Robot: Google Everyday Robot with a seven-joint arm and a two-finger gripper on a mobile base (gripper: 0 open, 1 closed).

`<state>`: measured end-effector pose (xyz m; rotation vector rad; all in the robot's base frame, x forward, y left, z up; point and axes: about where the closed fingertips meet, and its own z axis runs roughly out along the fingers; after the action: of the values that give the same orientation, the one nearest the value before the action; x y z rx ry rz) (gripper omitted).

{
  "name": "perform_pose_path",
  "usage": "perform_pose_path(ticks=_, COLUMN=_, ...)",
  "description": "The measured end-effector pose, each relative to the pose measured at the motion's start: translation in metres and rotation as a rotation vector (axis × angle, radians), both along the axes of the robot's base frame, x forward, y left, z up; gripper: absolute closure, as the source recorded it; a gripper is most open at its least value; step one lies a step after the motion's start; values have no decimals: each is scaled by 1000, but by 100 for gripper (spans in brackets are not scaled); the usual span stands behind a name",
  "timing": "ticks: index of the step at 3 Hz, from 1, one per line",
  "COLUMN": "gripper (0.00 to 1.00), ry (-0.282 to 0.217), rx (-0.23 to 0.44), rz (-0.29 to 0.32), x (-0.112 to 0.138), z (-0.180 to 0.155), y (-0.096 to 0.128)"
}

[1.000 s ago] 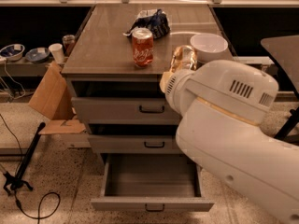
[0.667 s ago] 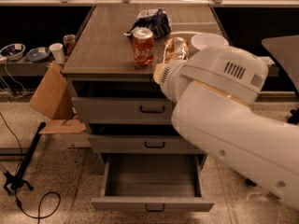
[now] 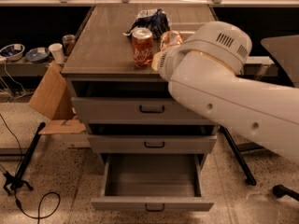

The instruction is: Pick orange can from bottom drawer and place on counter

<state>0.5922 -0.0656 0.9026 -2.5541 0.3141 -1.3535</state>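
You will find the orange can point(image 3: 170, 39) not in the bottom drawer point(image 3: 152, 203) but up over the right front part of the counter point(image 3: 100, 36), upright, its lower half masked by the white arm point(image 3: 224, 87). The gripper point(image 3: 162, 52) sits at the end of that arm, right against the can and largely hidden by the wrist housing; the claw is clamped on the can, but whether the can's base touches the top, you cannot tell from this view. The can is still moving, held just right of the red-orange can point(image 3: 142, 46) and in front of the crumpled dark bag point(image 3: 152, 22). I judge the task to be at or near the set-down stage. Note the materials: the orange can is slim, pale gold, shiny metal; its neighbour is brighter with white script. The counter is flat, glossy grey-brown with thin seams. The bottom drawer is grey metal, pulled fully out, low-fronted with a small black handle, and holds nothing visible. The two drawers above it are shut.
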Motion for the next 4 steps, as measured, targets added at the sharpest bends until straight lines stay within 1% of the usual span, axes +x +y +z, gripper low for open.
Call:
perform_pose_path(ticks=1, gripper=100, ry=38, rx=0, rz=-22, x=22, z=-13, y=-10)
perform_pose_path(ticks=2, gripper=100, ry=72, rx=-1, rz=-51, x=39, z=-24, y=-20)
perform_pose_path(ticks=3, gripper=100, ry=82, rx=-2, rz=-68, x=53, z=-24, y=-25)
perform_pose_path(ticks=4, gripper=100, ry=70, rx=-2, rz=-61, x=63, z=-14, y=-19)
